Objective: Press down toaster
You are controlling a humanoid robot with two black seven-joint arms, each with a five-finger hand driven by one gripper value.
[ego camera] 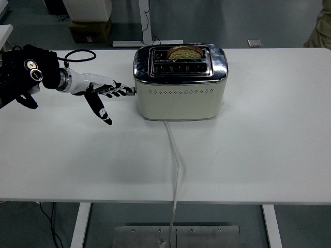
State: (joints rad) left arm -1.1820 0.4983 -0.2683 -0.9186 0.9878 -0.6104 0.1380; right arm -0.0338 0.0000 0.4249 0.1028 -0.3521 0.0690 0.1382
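A cream and chrome toaster [180, 82] stands at the back middle of the white table [248, 150]. A slice of bread [185, 51] sits low in its rear slot, only its top edge showing. My left hand [106, 94] reaches in from the left. Its fingertips [125, 91] rest on the small lever [132, 91] at the toaster's left end, which sits low on the side. The thumb points down toward the table. The fingers are stretched out and grasp nothing. The right arm is out of view.
The toaster's white cord [176, 165] runs from its front toward the near table edge and down. A black cable [77, 54] loops out from my left arm. Cardboard boxes [89, 27] stand on the floor beyond.
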